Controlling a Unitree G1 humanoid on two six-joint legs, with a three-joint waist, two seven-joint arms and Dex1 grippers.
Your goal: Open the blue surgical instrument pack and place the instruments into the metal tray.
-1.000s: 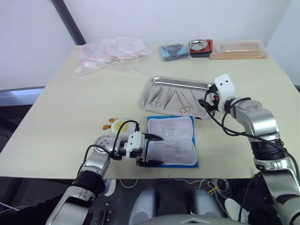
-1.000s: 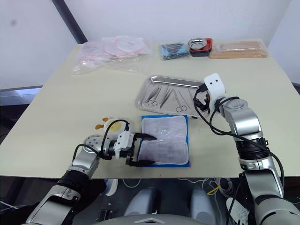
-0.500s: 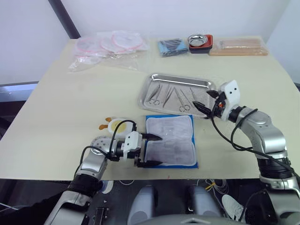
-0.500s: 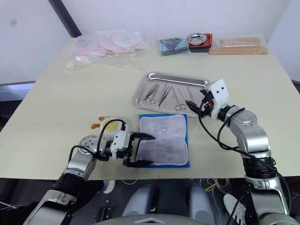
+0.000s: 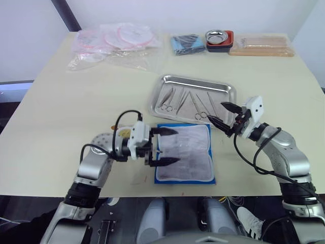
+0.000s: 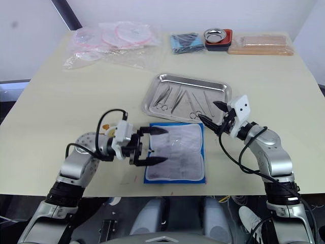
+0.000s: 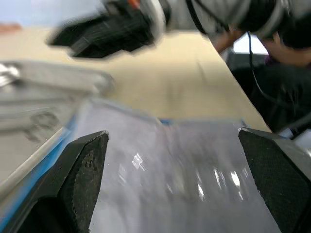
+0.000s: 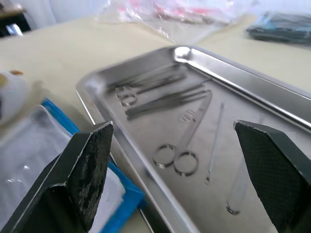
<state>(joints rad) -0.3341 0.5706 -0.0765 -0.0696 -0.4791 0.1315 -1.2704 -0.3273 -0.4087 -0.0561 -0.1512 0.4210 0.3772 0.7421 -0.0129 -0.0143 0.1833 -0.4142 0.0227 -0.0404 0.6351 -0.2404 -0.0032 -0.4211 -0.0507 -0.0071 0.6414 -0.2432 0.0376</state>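
Two grippers work over a pale worktop (image 5: pixel 61 101) that carries all the items. Far left: clear plastic bags (image 5: pixel 114 43) holding pink-rimmed discs lie near the far edge. Near left: a small white and yellow toy (image 5: pixel 112 136) sits partly hidden behind the left arm. The left gripper (image 5: pixel 167 146) hovers at the left edge of the blue surgical instrument pack (image 5: pixel 184 153), its jaws spread wide with one finger over the far-left corner and the other over the near-left part of the pale lining; whether the fingertips touch the lining cannot be told, and nothing is held. The pack lies unfolded and flat, lining upward, near the front edge of the worktop, just on the near side of the metal tray (image 5: pixel 223 89); its pockets look empty. Centre: the tray sits beyond the pack, and the instruments (image 5: pixel 185 103) lie inside it side by side, scissors and forceps with ring handles toward the near rim. Far centre: a dark blue cloth bundle (image 5: pixel 188 42), then a small round steel bowl (image 5: pixel 217 37) on a red-black base, then a tan rectangular block (image 5: pixel 263 46). Right: the right gripper (image 5: pixel 221 114) hangs over the near-right corner of the tray, jaws wide and empty, apart from the instruments.
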